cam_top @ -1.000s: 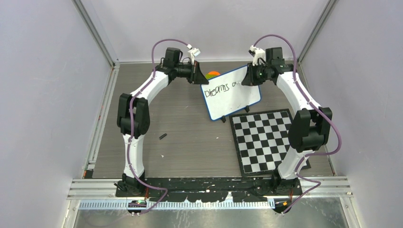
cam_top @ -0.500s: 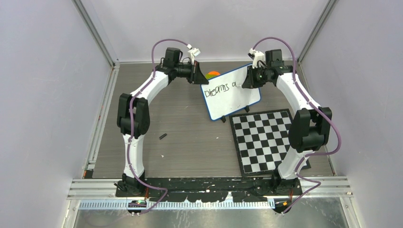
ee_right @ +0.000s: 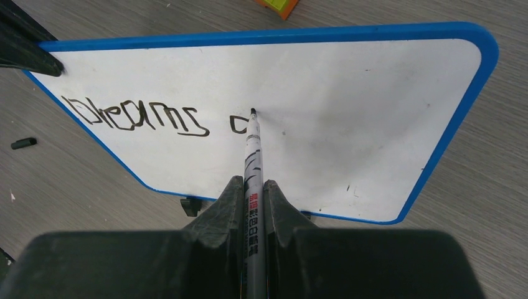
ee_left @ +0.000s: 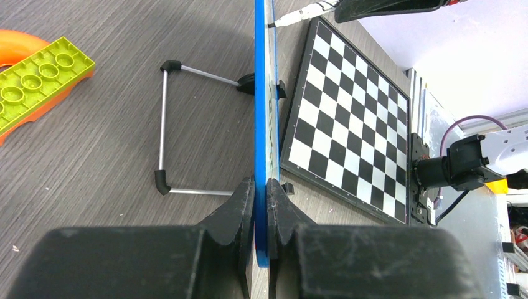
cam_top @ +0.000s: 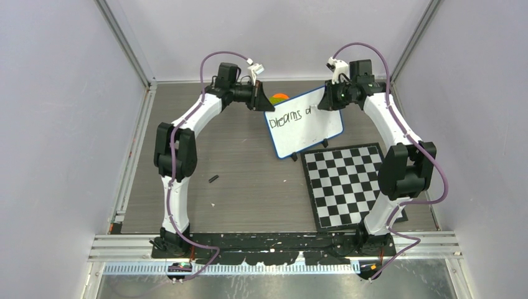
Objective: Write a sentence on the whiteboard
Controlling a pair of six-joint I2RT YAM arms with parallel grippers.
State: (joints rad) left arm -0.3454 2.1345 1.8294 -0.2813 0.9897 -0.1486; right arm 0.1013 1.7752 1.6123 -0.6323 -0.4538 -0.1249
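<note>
Beyond the checkered board [cam_top: 348, 184], near the table's [cam_top: 249, 162] far edge, the whiteboard [cam_top: 305, 128] is pinched by the left hand [ee_left: 261, 184]; a marker [ee_right: 252, 149] is gripped by the right hand [ee_right: 253, 184], tip on it. Of the sentence [ee_right: 140, 118], only "Dreams" and a started letter are written.

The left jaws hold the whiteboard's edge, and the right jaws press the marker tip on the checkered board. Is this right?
Not quite: the right wrist view shows the marker tip on the whiteboard, after "Dreams". The left jaws do hold the whiteboard's edge.
</note>
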